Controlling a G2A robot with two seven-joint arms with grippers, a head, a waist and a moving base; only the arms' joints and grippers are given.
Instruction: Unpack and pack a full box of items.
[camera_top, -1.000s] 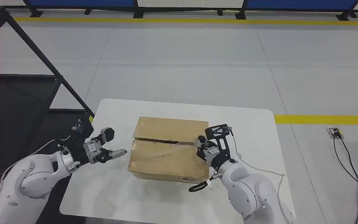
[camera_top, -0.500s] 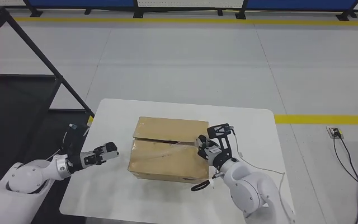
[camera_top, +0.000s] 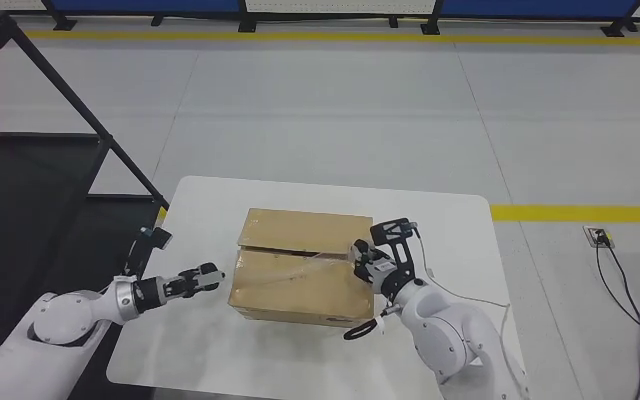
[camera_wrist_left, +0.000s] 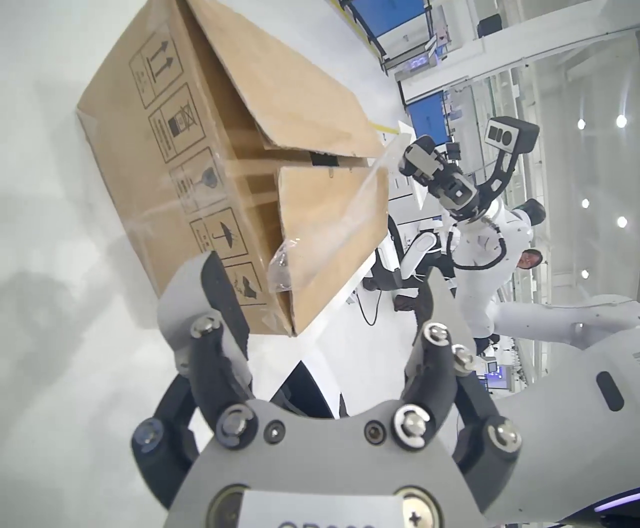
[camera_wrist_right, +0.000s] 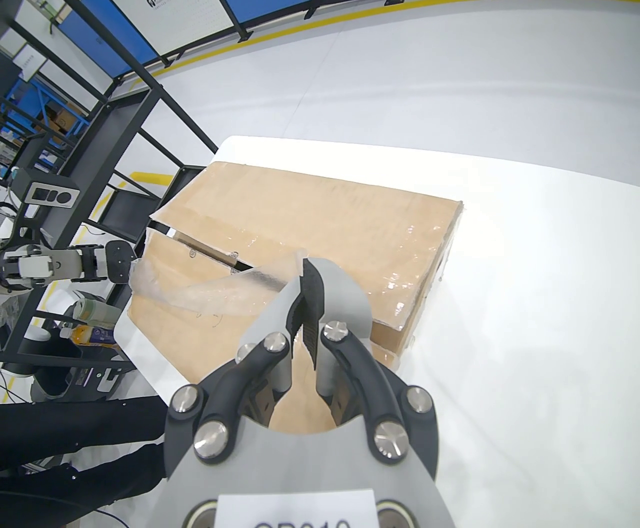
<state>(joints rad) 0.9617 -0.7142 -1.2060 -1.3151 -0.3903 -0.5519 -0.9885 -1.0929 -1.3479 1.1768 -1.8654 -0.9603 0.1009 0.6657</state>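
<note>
A brown cardboard box (camera_top: 300, 265) lies in the middle of the white table (camera_top: 440, 225), its top flaps slightly apart at the seam. A strip of clear tape (camera_wrist_right: 215, 295) is peeled up from the seam, and my right gripper (camera_wrist_right: 305, 272) is shut on its end at the box's right side (camera_top: 365, 258). The tape's other end still clings to the box's left end (camera_wrist_left: 300, 250). My left gripper (camera_wrist_left: 330, 305) is open, just left of the box (camera_top: 205, 278), with nothing between its fingers. The box's side with printed handling symbols (camera_wrist_left: 190, 165) faces it.
A black metal rack (camera_top: 70, 110) stands left of the table, with a bottle (camera_wrist_right: 90, 335) on a low shelf. A black cable loop (camera_top: 355, 330) hangs by the box's front right corner. Bare table lies in front of and right of the box.
My left arm has dropped lower and its gripper has turned at the wrist, staying just left of the box. The right gripper has barely moved and still holds the tape.
</note>
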